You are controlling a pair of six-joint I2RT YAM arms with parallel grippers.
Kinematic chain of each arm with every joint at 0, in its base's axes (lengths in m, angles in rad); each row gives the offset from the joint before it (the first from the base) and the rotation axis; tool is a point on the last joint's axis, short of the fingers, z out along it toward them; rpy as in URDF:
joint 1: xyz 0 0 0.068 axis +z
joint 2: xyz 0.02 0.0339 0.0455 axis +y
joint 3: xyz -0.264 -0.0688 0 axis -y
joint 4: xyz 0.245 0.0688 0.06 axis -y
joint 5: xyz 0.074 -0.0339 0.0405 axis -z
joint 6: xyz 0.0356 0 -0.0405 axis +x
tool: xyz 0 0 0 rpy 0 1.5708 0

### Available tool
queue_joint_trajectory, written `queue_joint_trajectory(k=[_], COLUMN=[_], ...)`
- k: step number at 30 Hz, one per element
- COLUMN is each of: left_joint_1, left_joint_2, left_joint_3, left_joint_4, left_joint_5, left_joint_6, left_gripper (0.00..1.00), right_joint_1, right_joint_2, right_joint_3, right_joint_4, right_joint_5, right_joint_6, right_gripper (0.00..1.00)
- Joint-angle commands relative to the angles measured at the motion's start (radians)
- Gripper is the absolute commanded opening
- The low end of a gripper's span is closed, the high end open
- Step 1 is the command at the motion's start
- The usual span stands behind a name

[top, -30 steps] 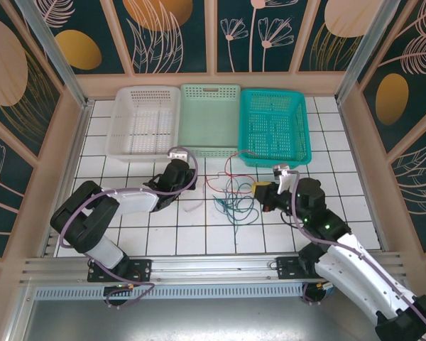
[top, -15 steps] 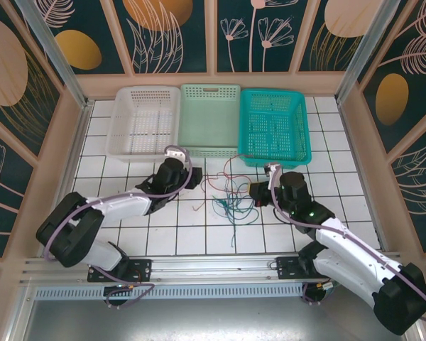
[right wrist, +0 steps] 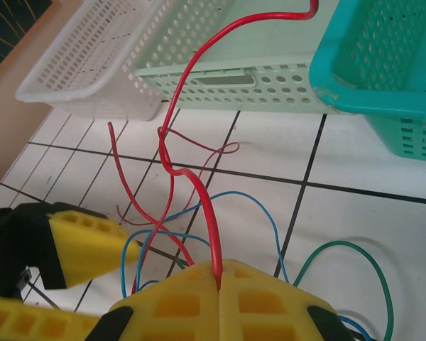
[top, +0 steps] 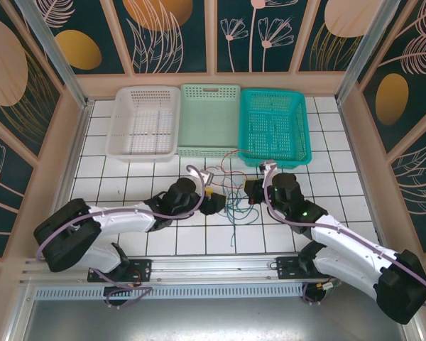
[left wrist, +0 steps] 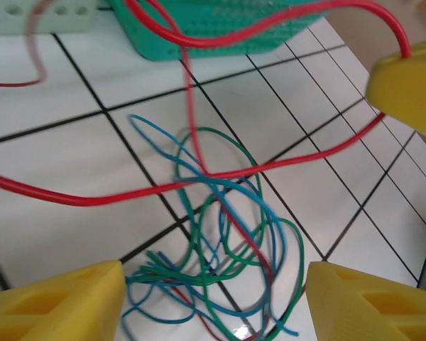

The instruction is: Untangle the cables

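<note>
Three baskets stand in a row along the top of the overhead view, on the white tiled counter (top: 128, 181). A white basket (top: 143, 121) is at upper left, a pale green basket (top: 209, 119) is in the middle, and a teal basket (top: 273, 126) is to its right.

Below the white basket the left arm (top: 121, 213) lies low over the tiles, reaching toward centre frame. The left hand (left wrist: 214, 284) has its yellow fingers (left wrist: 57, 305) spread wide apart and grips nothing. From its wrist view I see the tangle lying on the tiles beyond the gap between them.

The cables (top: 234, 199) lie in a loose heap at centre frame, just in front of the pale green and teal baskets. Blue and green loops wind through each other, with thin red strands across them.

Just right of the heap, the right hand (right wrist: 219, 284) has its pads pressed together on a red cable (right wrist: 213, 238). The red cable rises out of the seam, kinks, and climbs to the top of the right wrist view, in front of the pale green basket. The two hands are near each other, with the heap between them.
</note>
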Motion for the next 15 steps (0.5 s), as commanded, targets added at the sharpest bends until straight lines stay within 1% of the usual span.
queue_joint_trajectory(k=[1,2,5,7,8,9,11,12,13,15], left_joint_1=[-0.033,-0.038,-0.04,-0.04,-0.04,-0.04,-0.039,-0.041,-0.039,-0.037], left_joint_2=[0.064,0.085,0.127,0.149,0.161,0.168,0.171,0.164,0.152,0.119], left_joint_3=[0.055,0.068,0.085,0.099,0.108,0.114,0.121,0.121,0.118,0.107], left_joint_4=[0.051,0.038,0.061,0.069,0.06,0.046,-0.004,-0.03,-0.057,-0.106], left_joint_5=[-0.006,-0.025,-0.027,-0.021,-0.029,-0.044,-0.114,-0.153,-0.203,-0.284], left_joint_6=[-0.032,-0.047,-0.067,-0.07,-0.068,-0.071,-0.063,-0.057,-0.046,-0.028], left_gripper=[0.73,0.73,0.74,0.7,0.63,0.54,0.32,0.24,0.19,0.16], right_joint_1=[0.014,0.017,0.024,0.028,0.028,0.028,0.028,0.028,0.028,0.025], right_joint_2=[-0.001,-0.004,-0.017,-0.028,-0.032,-0.038,-0.049,-0.056,-0.068,-0.101], right_joint_3=[0.041,0.042,0.045,0.048,0.05,0.052,0.067,0.078,0.089,0.109], right_joint_4=[0.045,0.046,0.042,0.033,0.028,0.021,-0.022,-0.055,-0.1,-0.175], right_joint_5=[0.051,0.054,0.063,0.063,0.08,0.082,0.095,0.106,0.127,0.152], right_joint_6=[0.023,0.028,0.036,0.044,0.047,0.046,0.036,0.03,0.025,0.015], right_gripper=[0.0,0.0,0.0,0.0,0.0,0.0,0.0,0.0,0.0,0.0])
